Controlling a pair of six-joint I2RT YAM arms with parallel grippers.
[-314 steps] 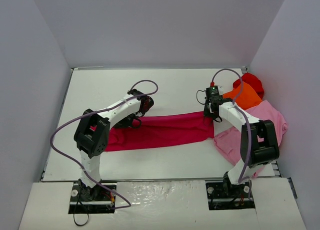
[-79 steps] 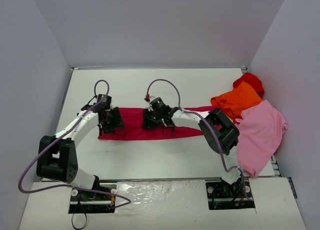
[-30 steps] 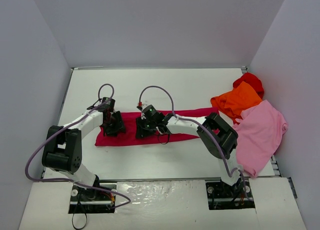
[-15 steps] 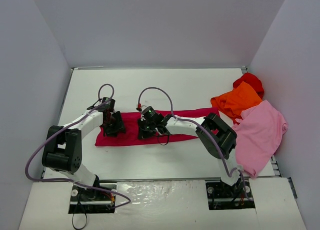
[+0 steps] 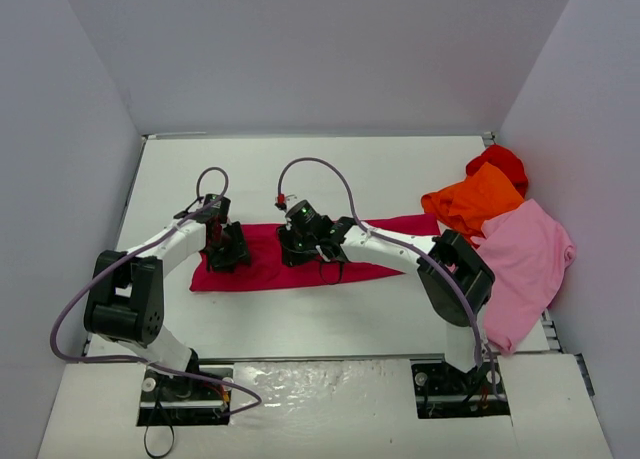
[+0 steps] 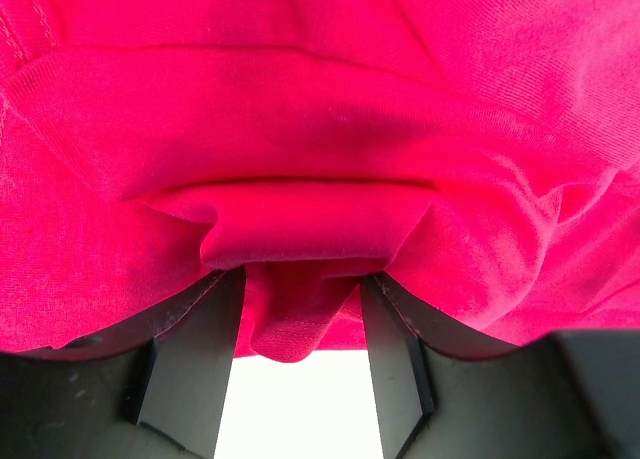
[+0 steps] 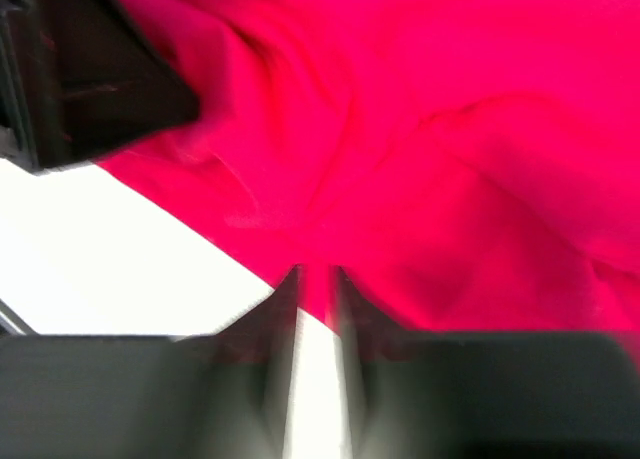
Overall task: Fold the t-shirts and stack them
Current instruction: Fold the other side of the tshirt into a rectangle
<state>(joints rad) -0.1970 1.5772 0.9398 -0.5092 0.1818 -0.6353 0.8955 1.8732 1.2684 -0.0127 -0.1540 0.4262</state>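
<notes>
Crimson tee (image 5: 370, 247) lies mid-table (image 5: 300, 169) as a long narrow band. Its long axis runs L–R, slightly skewed: the R end points toward the far right by the orange tee (image 5: 478, 199), the L end sits nearer the arm bases. The band is wider at the L end and tapers to the R.

L gripper (image 5: 228, 249) is down on the L end. In the wrist view its fingers (image 6: 195, 364) are part-way apart w/ a bunched fold of the crimson tee pinched between them, hem hanging below.

R gripper (image 5: 300, 243) is on the band's middle, just right of the L one. The wrist view is blurred: jaws narrow, a thin slit w/ white table showing through, tips at the cloth edge. Can't tell if it grips anything.

Orange, pink (image 5: 525, 254) and red (image 5: 500, 162) tees are heaped at the table's R edge, overlapping. The pink one is nearest the bases, the red one farthest.
</notes>
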